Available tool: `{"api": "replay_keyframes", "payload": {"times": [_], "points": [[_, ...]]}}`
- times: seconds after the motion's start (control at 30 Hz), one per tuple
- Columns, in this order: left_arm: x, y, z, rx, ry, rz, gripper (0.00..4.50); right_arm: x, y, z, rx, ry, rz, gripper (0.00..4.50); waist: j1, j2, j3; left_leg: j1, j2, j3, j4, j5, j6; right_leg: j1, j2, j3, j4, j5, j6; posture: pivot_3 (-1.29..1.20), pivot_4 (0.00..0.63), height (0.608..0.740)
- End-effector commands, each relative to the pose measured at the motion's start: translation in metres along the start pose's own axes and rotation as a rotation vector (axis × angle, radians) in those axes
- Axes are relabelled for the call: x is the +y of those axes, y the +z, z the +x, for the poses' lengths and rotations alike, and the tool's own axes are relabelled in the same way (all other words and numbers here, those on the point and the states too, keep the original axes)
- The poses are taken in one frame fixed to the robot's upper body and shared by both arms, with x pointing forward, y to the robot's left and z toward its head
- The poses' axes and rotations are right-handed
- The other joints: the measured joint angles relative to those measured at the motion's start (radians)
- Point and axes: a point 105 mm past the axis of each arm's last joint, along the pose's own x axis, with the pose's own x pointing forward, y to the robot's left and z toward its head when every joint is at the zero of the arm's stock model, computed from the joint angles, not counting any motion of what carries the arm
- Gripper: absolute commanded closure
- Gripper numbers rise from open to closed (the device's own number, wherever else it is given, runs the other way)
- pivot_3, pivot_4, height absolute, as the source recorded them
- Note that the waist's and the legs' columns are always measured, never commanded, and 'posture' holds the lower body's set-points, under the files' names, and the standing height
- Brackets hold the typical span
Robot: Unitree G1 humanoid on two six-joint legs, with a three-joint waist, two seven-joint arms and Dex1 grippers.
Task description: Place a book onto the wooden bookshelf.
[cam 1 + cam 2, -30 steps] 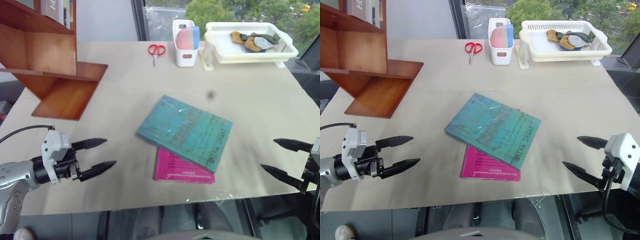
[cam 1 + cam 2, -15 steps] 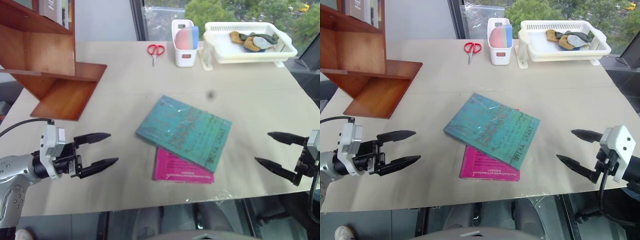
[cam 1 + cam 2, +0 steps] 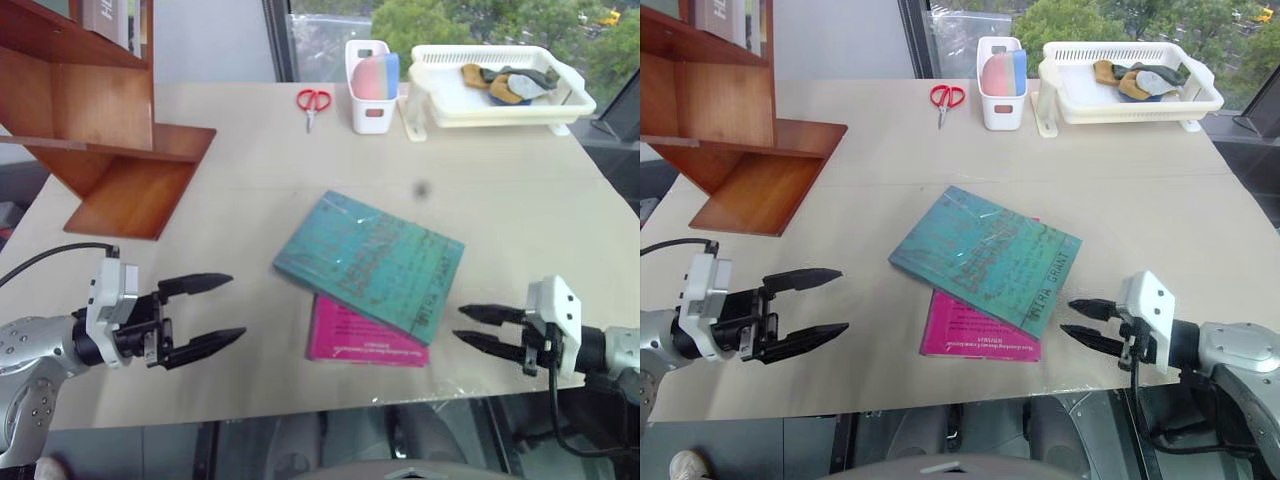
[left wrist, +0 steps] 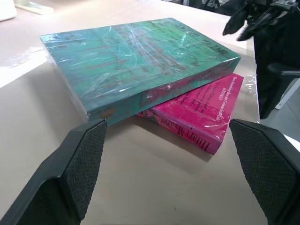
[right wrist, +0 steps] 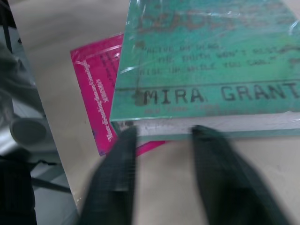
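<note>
The teal-green book (image 3: 370,262) lies flat mid-table, askew on top of a magenta-pink book (image 3: 365,340). In the left wrist view the book (image 4: 136,61) is wrapped in glossy film. At the back left stands the wooden bookshelf (image 3: 140,190). My left gripper (image 3: 235,308) hovers open over the table, left of the books and pointing at them. My right gripper (image 3: 460,323) points at the book's near right corner from the right. Its fingers (image 5: 117,178) stand a narrow gap apart with nothing between them, just short of the white page edges.
Red scissors (image 3: 312,100), a white bin (image 3: 371,110) and a white basket (image 3: 430,110) with several small items sit along the far edge. Books (image 3: 105,20) stand on the shelf's upper board. The table's front edge runs just below both grippers.
My right gripper has swung left to the book's near right corner and its fingers have drawn much closer together. The left gripper has edged slightly toward the books and stays open.
</note>
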Motion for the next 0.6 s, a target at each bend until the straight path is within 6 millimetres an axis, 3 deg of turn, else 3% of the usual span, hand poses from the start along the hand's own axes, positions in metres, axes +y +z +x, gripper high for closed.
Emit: {"api": "replay_keyframes", "payload": {"times": [0.03, 0.37, 0.6], "points": [[-0.006, 0.006, 0.000, -0.008, -0.007, 0.032, 0.00, 0.003, 0.006, 0.005, -0.033, 0.035, -0.026, 4.43, -0.001, 0.000, 0.000, 0.000, 0.000, 0.000, 0.000, 0.000, 0.000, 0.000, 0.000, 0.000, 0.000, 0.000, 0.000, 0.00, 0.150, 0.740], [-0.013, 0.004, 0.006, -0.004, -0.029, 0.009, 0.00, 0.011, -0.007, 0.027, 0.001, 0.149, -0.026, 4.43, -0.001, 0.000, 0.000, 0.000, 0.000, 0.000, 0.001, 0.000, 0.000, 0.000, 0.000, 0.000, 0.001, 0.000, 0.000, 0.00, 0.150, 0.740], [-0.015, 0.003, 0.009, -0.004, -0.025, -0.008, 0.00, 0.013, 0.002, 0.043, -0.093, 0.234, -0.024, 4.43, -0.001, -0.001, 0.000, 0.000, 0.000, 0.000, 0.001, 0.000, 0.000, 0.000, 0.001, 0.000, 0.002, 0.000, 0.000, 0.00, 0.150, 0.740]]}}
